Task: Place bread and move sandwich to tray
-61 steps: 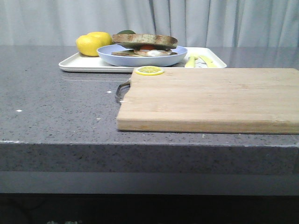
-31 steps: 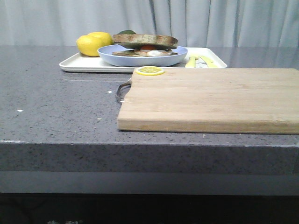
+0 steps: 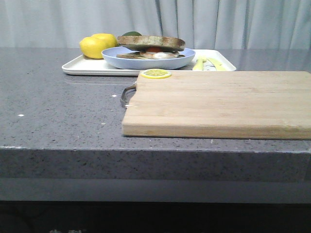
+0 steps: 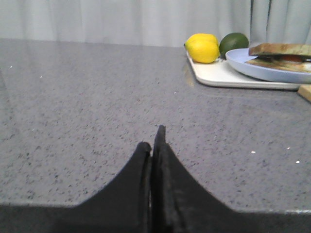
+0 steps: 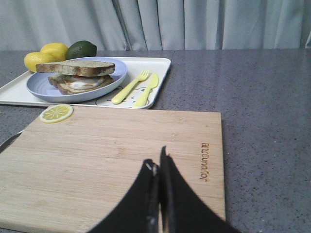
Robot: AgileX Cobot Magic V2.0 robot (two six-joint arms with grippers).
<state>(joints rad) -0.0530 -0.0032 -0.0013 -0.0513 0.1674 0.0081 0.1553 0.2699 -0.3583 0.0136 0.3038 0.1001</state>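
Observation:
The sandwich (image 3: 151,46) lies on a round pale-blue plate (image 3: 121,59), with a bread slice (image 5: 75,67) on top and fried egg (image 5: 82,81) under it. The plate stands on the white tray (image 3: 85,67) at the back of the counter. The sandwich also shows in the left wrist view (image 4: 282,52). My left gripper (image 4: 153,141) is shut and empty, low over the bare counter, left of the tray (image 4: 218,75). My right gripper (image 5: 158,162) is shut and empty over the wooden cutting board (image 5: 112,160). Neither gripper shows in the front view.
Two lemons (image 3: 97,45) and a green avocado (image 5: 81,49) sit on the tray's left end; a yellow fork (image 5: 129,85) and knife (image 5: 147,89) on its right. A lemon slice (image 3: 155,73) lies on the cutting board (image 3: 218,102) corner. A curtain hangs behind.

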